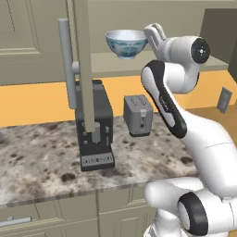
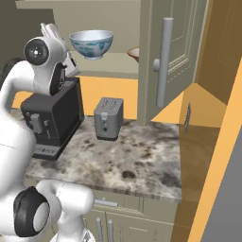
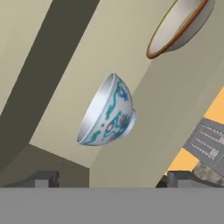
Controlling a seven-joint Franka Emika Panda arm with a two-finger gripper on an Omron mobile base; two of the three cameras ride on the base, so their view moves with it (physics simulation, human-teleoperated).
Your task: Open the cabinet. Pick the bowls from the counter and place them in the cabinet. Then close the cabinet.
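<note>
- Two bowls sit inside the open grey-beige wall cabinet (image 2: 172,61): the small, deep white bowl with pale-blue pattern (image 1: 126,43) on the bare shelf, and the wide shallow tan bowl with cream inside (image 3: 180,27) farther along the same shelf.
- The two-finger gripper (image 3: 111,178) has its dark tips spread wide apart, clear of the white bowl and gripping nothing.
- Risk, as I judge it: the hand is near the bowl's rim, so a careless pull-back could clip the glossy, round-bottomed bowl and slide it off the smooth shelf.
- The open raised-panel door with its long silver bar handle (image 1: 66,62) stands out over the black coffee machine (image 1: 96,125); a wide swing could catch it.
- The speckled granite counter (image 2: 142,160) carries the brushed-metal toaster (image 2: 108,118).
</note>
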